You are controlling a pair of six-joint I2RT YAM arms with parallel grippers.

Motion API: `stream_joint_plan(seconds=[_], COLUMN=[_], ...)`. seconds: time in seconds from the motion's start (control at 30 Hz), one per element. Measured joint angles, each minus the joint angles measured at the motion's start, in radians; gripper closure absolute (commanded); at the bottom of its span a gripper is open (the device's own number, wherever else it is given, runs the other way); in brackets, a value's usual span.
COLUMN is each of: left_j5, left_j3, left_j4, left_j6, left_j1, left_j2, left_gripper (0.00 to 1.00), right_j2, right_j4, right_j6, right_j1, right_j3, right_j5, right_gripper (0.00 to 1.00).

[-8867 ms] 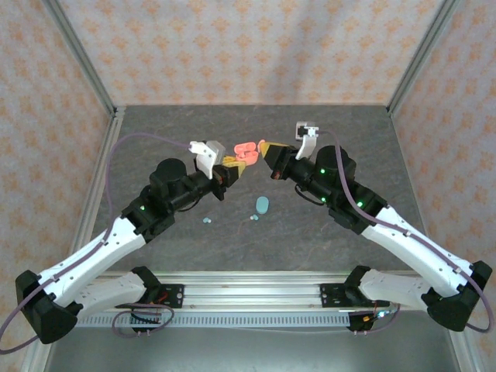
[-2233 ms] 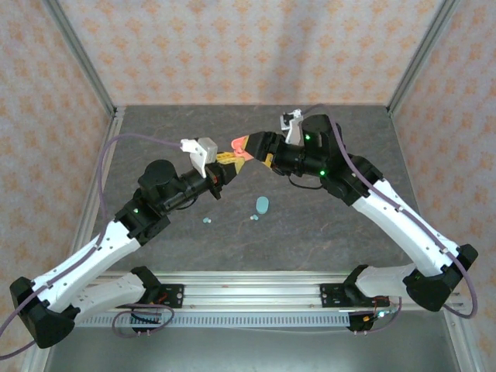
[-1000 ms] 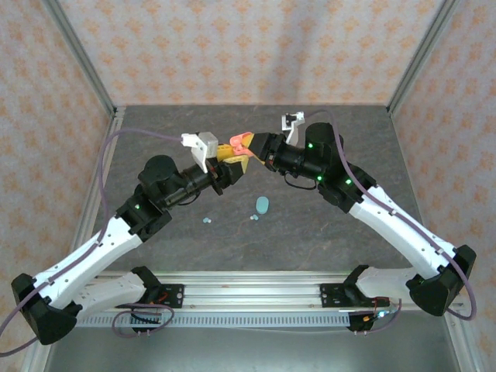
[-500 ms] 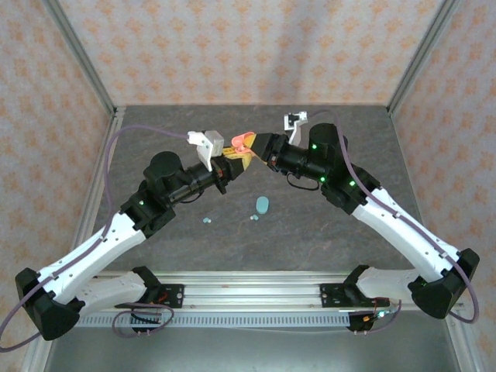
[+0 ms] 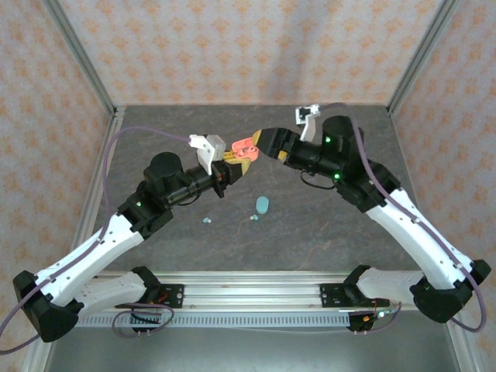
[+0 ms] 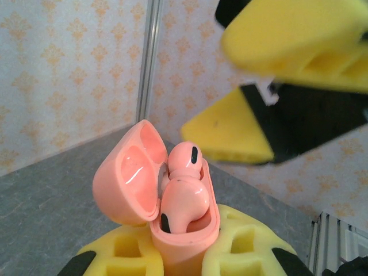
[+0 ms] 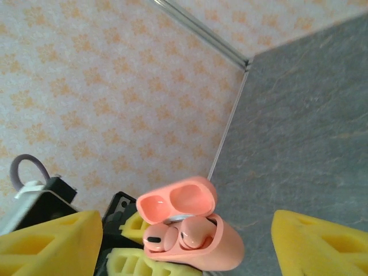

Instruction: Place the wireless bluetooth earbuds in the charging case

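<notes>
Right claw [image 5: 263, 144] wider now (case [image 7: 224, 248] ajar)

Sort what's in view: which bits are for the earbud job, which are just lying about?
Job: coral case, open, in the left gripper; coral earbuds in it; teal case and two teal earbuds on the table.
Lying about: purple cable, aluminium rail, both rig parts.

The coral charging case [image 6: 187, 244] and its earbuds [image 6: 184, 198] are smooth, glossy plastic. The yellow finger pads [image 6: 247, 241] look matt and foam-like. The grey tabletop [image 5: 310, 232] is matt, mottled like stone; the frame posts [image 5: 80, 54] are metal.
</notes>
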Motion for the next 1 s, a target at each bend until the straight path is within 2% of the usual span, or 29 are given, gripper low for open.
stream_joint_plan(seconds=[0.13,0.33,0.47,0.6,0.73,0.87,1.0], left_j5=[0.037,0.115,0.164,0.191,0.197,0.212,0.223], left_j3=[0.000,0.000,0.000,0.003,0.014,0.015,0.015], left_j4=[-0.005,-0.005,-0.006,-0.019,-0.041,-0.053,-0.044], left_j6=[0.014,0.053,0.069,0.085,0.085,0.077,0.056], left_j1=[0.001,0.000,0.000,0.001,0.002,0.010,0.028], left_j2=[-0.029,-0.044,-0.043,-0.033,-0.016,-0.010,0.005], left_gripper=[1.00,1.00,1.00,1.00,1.00,1.00,1.00], right_j2=[-0.007,0.072,0.164,0.217,0.219,0.167,0.068], right_j4=[-0.077,-0.146,-0.154,-0.130,-0.075,-0.051,-0.048], right_j6=[-0.057,-0.082,-0.079,-0.068,-0.055,-0.058,-0.069], right_j1=[-0.039,-0.116,-0.122,-0.124,-0.124,-0.132,-0.133], right_j3=[0.084,0.150,0.149,0.136,0.092,0.029,-0.029], right_j5=[-0.006,-0.067,-0.142,-0.250,-0.370,-0.408,-0.416], right_gripper=[0.26,0.47,0.60,0.66,0.66,0.53,0.47])
